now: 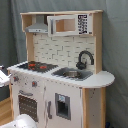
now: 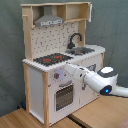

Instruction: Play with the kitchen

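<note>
Both exterior views soft, low in detail; edges smeared. Light even, diffuse, moderately bright; source not discernible. Tall white and light-wood toy kitchen (image 1: 60,75) (image 2: 60,65) shows faint shade under its hood shelf. White robot arm (image 2: 95,80) slightly blurred in the second exterior view.

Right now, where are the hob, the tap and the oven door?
hob (image 1: 36,65): first exterior view, on its red rings.
tap (image 1: 85,58): first exterior view, on its black arch.
oven door (image 2: 64,96): second exterior view, on its dark window.
</note>
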Available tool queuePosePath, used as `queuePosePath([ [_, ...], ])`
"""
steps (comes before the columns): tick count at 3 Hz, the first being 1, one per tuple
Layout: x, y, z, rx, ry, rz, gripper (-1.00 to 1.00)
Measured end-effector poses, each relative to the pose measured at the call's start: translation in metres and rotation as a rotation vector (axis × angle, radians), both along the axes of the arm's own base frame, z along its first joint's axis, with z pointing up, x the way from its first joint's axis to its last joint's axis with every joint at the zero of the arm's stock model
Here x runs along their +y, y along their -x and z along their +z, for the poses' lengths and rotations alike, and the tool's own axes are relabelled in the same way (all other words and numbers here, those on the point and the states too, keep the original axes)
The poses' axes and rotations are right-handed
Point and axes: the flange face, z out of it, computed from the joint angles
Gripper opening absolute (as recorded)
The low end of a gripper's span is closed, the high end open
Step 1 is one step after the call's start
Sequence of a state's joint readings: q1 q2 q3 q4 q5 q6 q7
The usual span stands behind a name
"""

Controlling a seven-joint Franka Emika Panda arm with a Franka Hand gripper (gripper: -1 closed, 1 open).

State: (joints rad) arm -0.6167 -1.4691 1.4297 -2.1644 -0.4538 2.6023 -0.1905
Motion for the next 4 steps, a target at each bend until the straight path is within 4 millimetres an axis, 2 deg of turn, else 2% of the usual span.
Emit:
queuePosePath([
  [1, 0.009, 0.002, -0.029, 0.051, 0.104, 0.057, 1.0],
  [2, 0.014, -0.001, -0.067, 0.083, 0.222, 0.1, 1.0],
  [4, -0.021, -0.043, -0.083, 0.145, 0.345, 0.109, 1.0],
])
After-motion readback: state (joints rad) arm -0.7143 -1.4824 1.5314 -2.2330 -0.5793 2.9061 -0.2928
